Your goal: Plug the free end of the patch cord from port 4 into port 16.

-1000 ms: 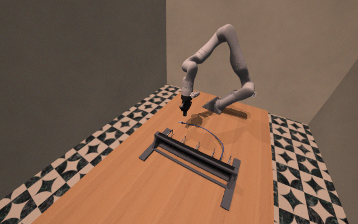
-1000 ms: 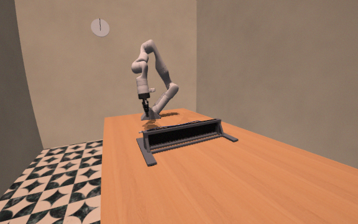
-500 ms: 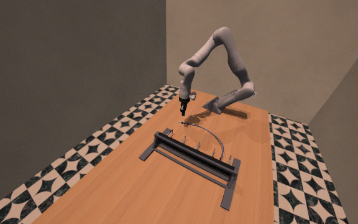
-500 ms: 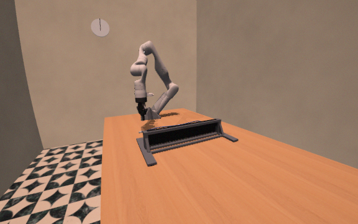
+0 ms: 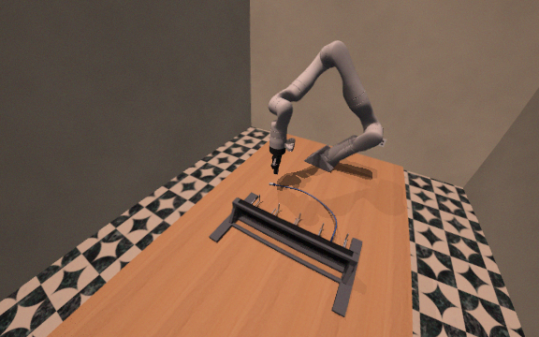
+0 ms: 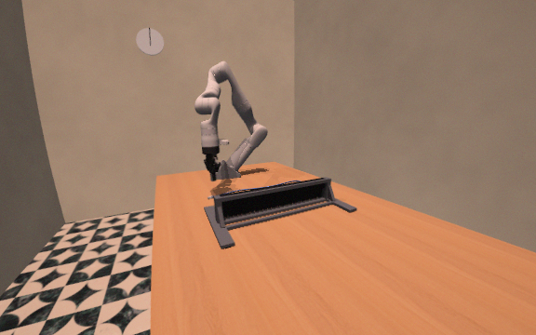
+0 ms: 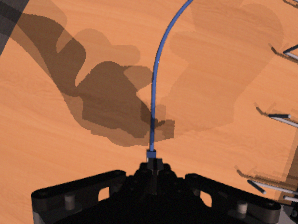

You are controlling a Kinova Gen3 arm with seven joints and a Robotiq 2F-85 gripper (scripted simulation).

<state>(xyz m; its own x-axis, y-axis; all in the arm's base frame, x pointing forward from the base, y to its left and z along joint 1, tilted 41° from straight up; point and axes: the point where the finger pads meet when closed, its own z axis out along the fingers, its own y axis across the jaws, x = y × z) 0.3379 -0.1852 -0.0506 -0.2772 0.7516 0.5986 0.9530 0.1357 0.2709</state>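
My gripper [image 5: 276, 172] [image 6: 213, 179] [image 7: 154, 167] is shut and empty, pointing down above the table near the cord's free end. The blue patch cord [image 5: 335, 220] [image 7: 154, 95] arcs over the table from the rack's rear side. Its free plug [image 5: 272, 184] lies behind the rack's other end; in the wrist view its blue boot [image 7: 151, 154] shows just beyond the fingertips, which hide the plug's tip. The dark grey rack [image 5: 346, 300] [image 6: 219, 233] stands upright on its two feet. Port numbers and the plug's latch side cannot be made out.
Several thin metal arms [image 5: 277, 211] [image 7: 280, 116] stick out from the rack's cord side. The wooden table [image 5: 181, 290] [image 6: 342, 274] has long side edges with tiled floor beyond. The robot's base [image 5: 321, 158] stands at the table's far end.
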